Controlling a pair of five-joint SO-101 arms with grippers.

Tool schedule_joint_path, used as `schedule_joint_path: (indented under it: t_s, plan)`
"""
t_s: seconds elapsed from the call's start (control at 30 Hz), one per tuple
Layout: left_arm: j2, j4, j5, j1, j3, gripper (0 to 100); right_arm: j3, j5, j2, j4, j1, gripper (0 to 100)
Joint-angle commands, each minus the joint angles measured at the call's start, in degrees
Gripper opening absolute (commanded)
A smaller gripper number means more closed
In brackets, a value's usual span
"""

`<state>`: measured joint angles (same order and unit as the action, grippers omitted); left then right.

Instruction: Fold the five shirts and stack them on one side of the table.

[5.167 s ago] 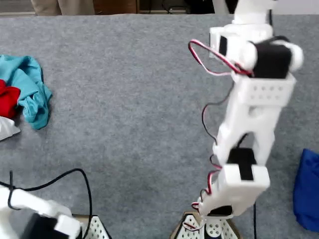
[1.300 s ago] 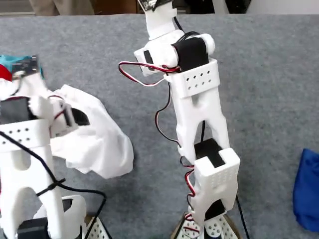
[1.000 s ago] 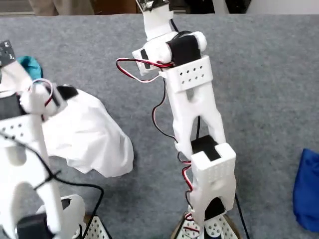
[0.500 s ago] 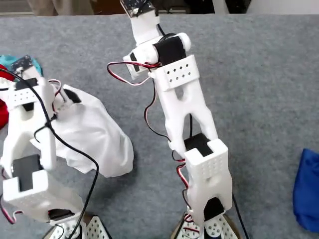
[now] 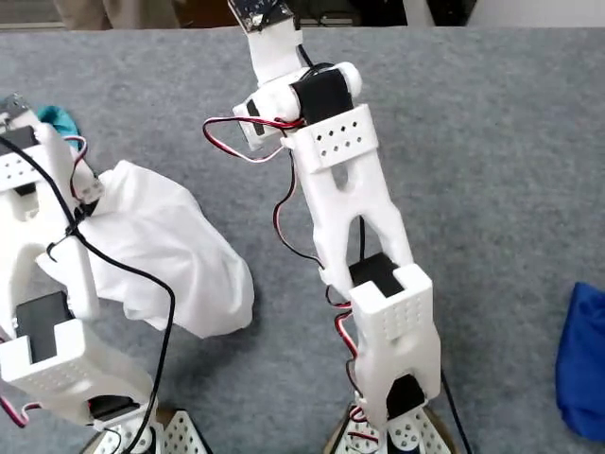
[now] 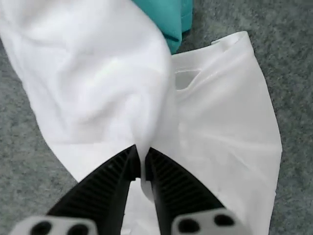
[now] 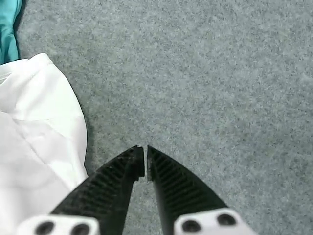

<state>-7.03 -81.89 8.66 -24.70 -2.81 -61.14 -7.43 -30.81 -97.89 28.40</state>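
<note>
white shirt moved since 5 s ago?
Yes. The white shirt has come right, from the left edge past the teal shirt, held by the left gripper.

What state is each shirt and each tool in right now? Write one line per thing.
white shirt: crumpled, unfolded, pinched at one fold.
teal shirt: bunched, unfolded.
blue shirt: lying at the table edge; fold unclear.
left tool: shut on the white shirt.
right tool: shut, empty, over bare table.

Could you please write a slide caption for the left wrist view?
Left gripper shut on a bunched fold of the white shirt, a teal shirt beside it on the grey table.
</note>
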Motion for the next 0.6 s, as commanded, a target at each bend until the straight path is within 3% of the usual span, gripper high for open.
schedule_joint_path:
  t_s: [0.0, 0.27, 0.43, 0.57]
  plan:
    - [0.22, -6.15, -0.62, -0.88, -6.59, 2, 0.04, -0.53, 0.22, 0.62, 0.84, 3.1]
    - [0.22, -18.81, -6.68, -10.20, -15.74, 2, 0.57, -0.62, -0.31, -2.29, 3.38, 3.4]
    - [1.45, -18.90, -10.37, -19.08, -15.91, 2, 0.75, -0.79, -1.27, -4.22, 8.92, 3.4]
    - [4.70, -18.90, -14.15, -21.54, -11.78, 2, 4.35, -7.91, -4.09, -4.13, 14.11, 3.4]
